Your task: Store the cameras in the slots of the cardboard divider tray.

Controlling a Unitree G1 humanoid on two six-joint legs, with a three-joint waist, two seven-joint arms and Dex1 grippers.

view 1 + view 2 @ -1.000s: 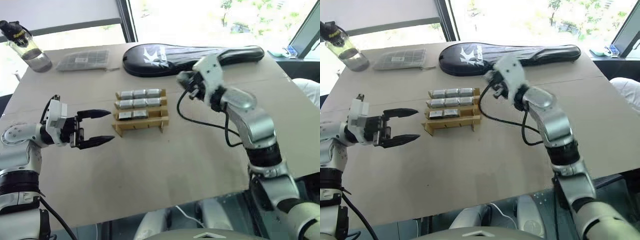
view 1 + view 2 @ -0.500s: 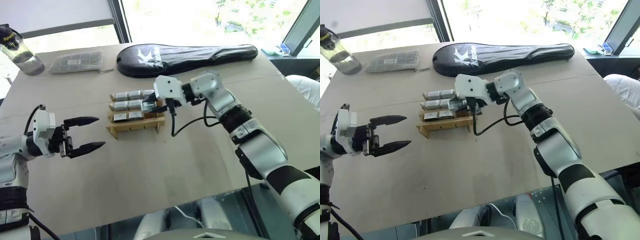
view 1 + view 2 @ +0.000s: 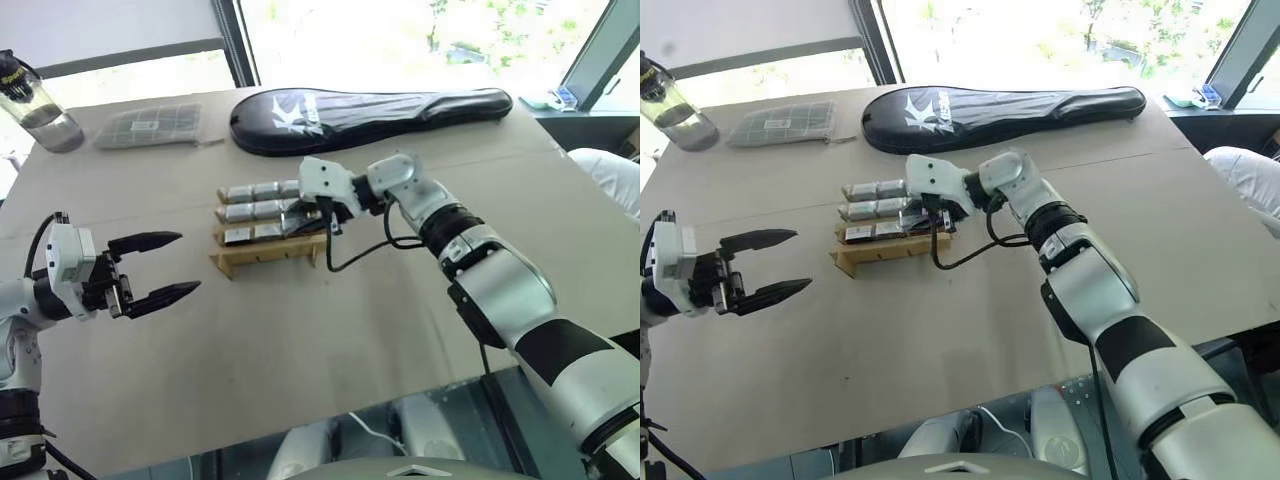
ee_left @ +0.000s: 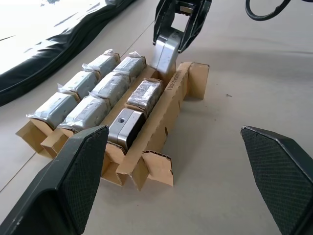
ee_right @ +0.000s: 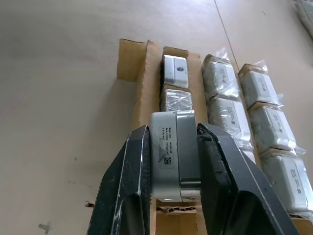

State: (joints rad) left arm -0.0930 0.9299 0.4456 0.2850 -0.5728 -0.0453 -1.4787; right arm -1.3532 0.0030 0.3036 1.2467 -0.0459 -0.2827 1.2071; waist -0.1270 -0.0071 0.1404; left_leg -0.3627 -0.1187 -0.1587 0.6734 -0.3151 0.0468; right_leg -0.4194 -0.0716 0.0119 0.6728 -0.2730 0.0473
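Cameras, small silver-grey boxy blocks [image 4: 105, 88], fill the tan cardboard divider tray [image 3: 268, 250] on the big table. Right gripper [image 5: 172, 161] pinches one hard, smooth, likely slippery camera [image 5: 174, 152] by its flat sides over the near row; left gripper [image 3: 150, 269] gapes wide, empty

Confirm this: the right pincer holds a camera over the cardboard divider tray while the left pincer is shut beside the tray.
One thing is wrong: the left pincer is open, its fingers spread wide, as the left eye view shows. The rest stands: the right pincer holds a camera over the cardboard divider tray, and the left one is beside the tray.
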